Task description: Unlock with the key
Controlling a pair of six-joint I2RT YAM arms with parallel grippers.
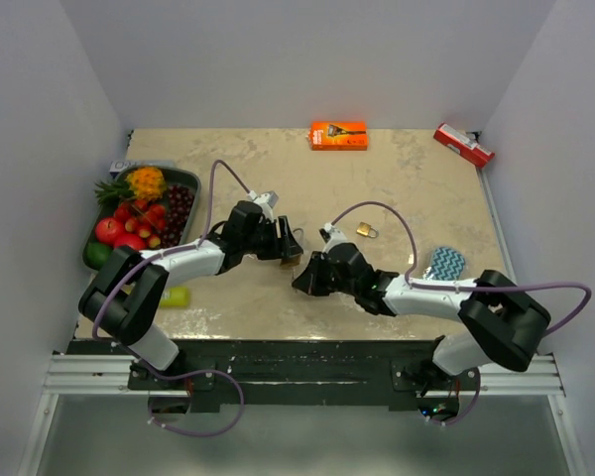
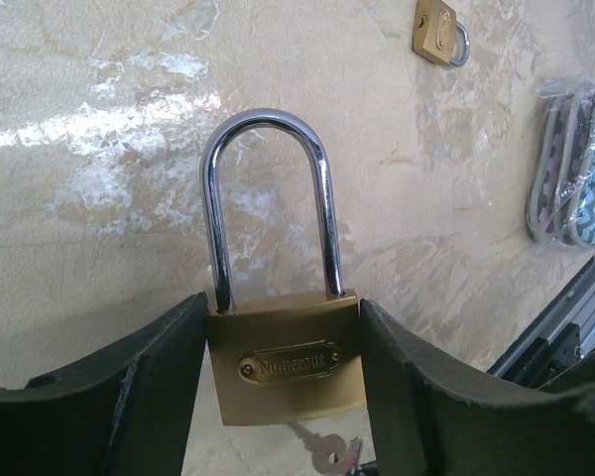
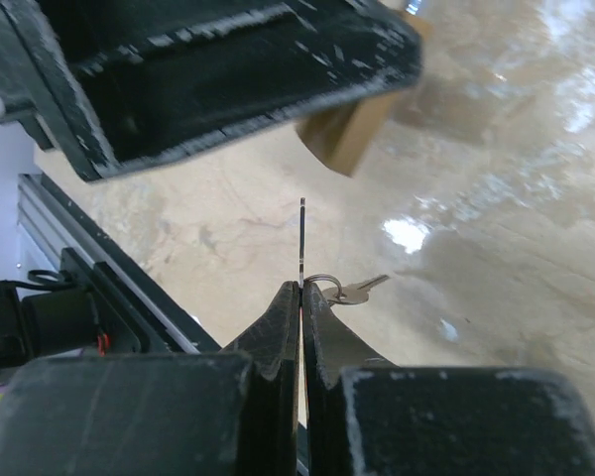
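A brass padlock (image 2: 286,357) with a tall steel shackle (image 2: 268,198) is clamped by its sides between my left gripper's (image 2: 283,372) black fingers, held above the table. In the top view this gripper (image 1: 290,246) points right, toward the right gripper (image 1: 305,281). My right gripper (image 3: 302,288) is shut on a key (image 3: 302,238), seen edge-on with its blade sticking out toward the padlock (image 3: 345,139). The tip stops a little short of the lock's underside. A second key (image 3: 357,289) dangles from the ring beside the fingers. From the left wrist view a key (image 2: 322,448) shows just below the lock body.
A small second padlock (image 1: 367,230) lies on the table behind the right arm. A fruit tray (image 1: 195,190) stands at the left, an orange box (image 1: 338,135) and a red box (image 1: 463,145) at the back, a zigzag pouch (image 1: 444,264) at the right.
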